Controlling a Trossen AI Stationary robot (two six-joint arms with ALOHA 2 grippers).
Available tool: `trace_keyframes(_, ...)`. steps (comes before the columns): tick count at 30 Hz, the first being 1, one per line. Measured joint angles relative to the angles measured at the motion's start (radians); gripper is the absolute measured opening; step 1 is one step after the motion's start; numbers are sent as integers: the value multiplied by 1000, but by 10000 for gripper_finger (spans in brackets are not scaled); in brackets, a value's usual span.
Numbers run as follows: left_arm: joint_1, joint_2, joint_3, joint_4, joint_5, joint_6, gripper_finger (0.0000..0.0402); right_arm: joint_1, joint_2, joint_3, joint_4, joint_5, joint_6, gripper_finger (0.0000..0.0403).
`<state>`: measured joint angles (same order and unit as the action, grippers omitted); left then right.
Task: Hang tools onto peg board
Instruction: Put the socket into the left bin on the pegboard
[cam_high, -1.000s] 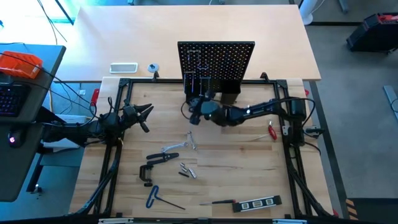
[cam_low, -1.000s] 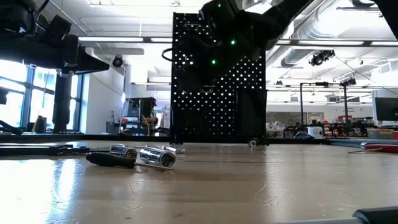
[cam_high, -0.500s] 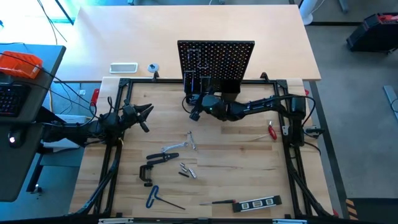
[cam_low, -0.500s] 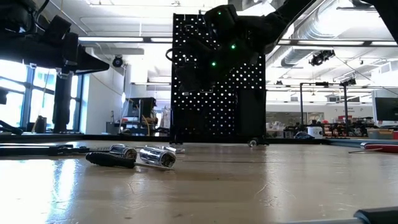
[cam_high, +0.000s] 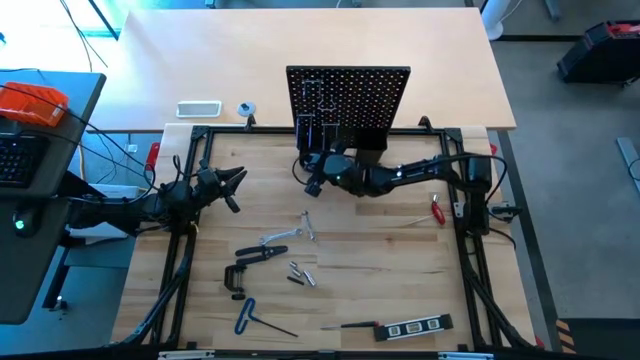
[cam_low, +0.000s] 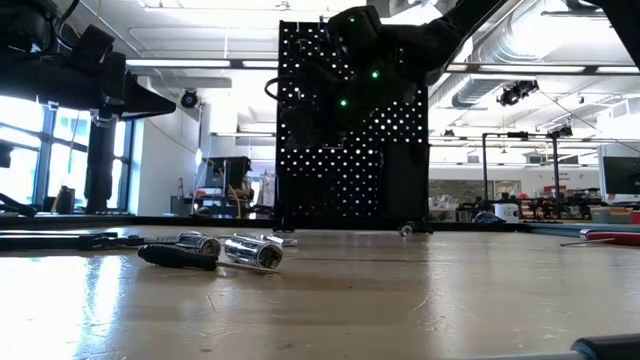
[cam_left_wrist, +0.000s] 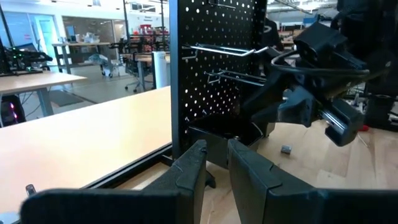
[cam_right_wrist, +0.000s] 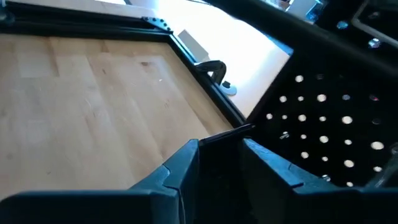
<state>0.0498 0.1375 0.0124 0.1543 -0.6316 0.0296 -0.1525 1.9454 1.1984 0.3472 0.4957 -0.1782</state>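
Observation:
The peg board stands upright at the table's far edge, with empty silver hooks on its left part. My right gripper is at the board's lower left, by the holder boxes. Its fingers are open with nothing between them. On the table lie the wrenches, pliers, C-clamp, blue hex key, small bits and level. My left gripper waits at the left. A narrow gap shows between its fingers, and nothing is in it.
A white tray and a tape roll lie on the far table, left of the board. A red-handled tool lies at the right. Black frame rails border the wooden top. Silver hooks stick out of the board.
My right arm has swung a little toward the peg board, and its wrist has turned slightly. The tools on the table lie where they were.

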Motion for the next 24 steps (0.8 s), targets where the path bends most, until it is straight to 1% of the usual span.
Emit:
trace_keyframes(5, 0, 0, 0, 0, 0, 0, 60, 102, 0, 0, -68, -29, 6, 115)
trace_keyframes(13, 0, 0, 0, 0, 0, -6, 60, 300, -2, 0, -311, -46, 92, 115)
trace_keyframes(17, 0, 0, 0, 0, 0, -74, 60, 377, -6, 0, -483, -57, 203, 115)
trace_keyframes(20, 0, 0, 0, 0, 0, -126, 60, 421, -10, 0, -643, -1, 321, 115)
trace_keyframes(24, 0, 0, 0, 1, 6, -160, 60, 469, -10, -2, -866, 75, 516, 115)
